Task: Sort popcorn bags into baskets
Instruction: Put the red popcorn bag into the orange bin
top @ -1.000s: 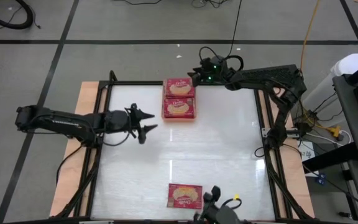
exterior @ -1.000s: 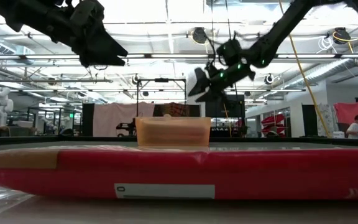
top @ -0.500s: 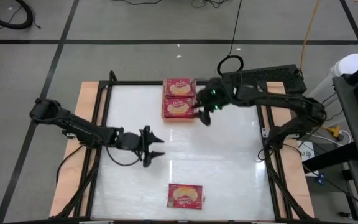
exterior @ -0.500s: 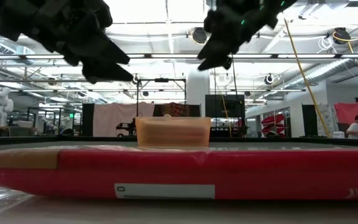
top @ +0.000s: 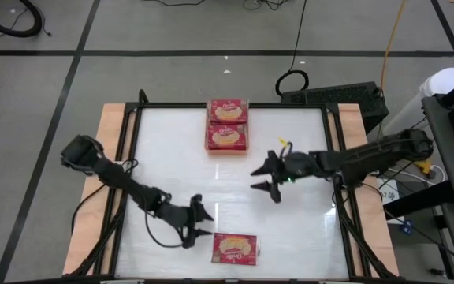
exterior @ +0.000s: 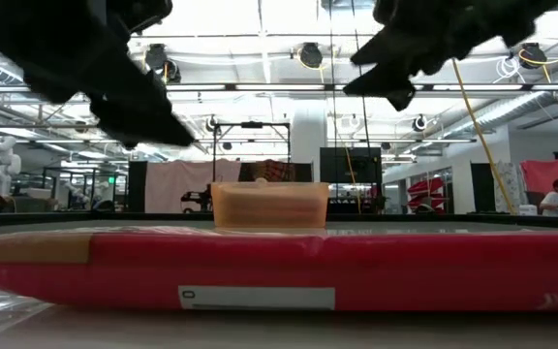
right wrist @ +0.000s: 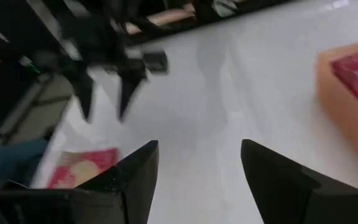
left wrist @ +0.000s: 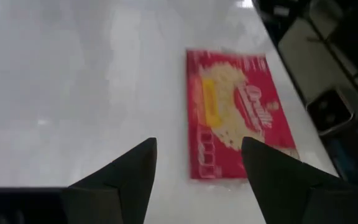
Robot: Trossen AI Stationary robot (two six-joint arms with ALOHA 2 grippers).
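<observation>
While one red popcorn bag [top: 235, 248] lies flat near the white table's [top: 290, 221] front edge, two more fill the orange basket [top: 228, 125] at the far edge. Just beside the lone bag, the left gripper [top: 199, 222] hovers with fingers spread, empty. Between bag and basket, the right gripper [top: 265, 177] hangs likewise spread over bare tabletop. From table level, the bag's red edge hides most of the surface.

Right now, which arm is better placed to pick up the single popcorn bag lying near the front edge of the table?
The left. The left gripper is open beside the popcorn bag, while the right gripper hovers open mid-table, farther away.
</observation>
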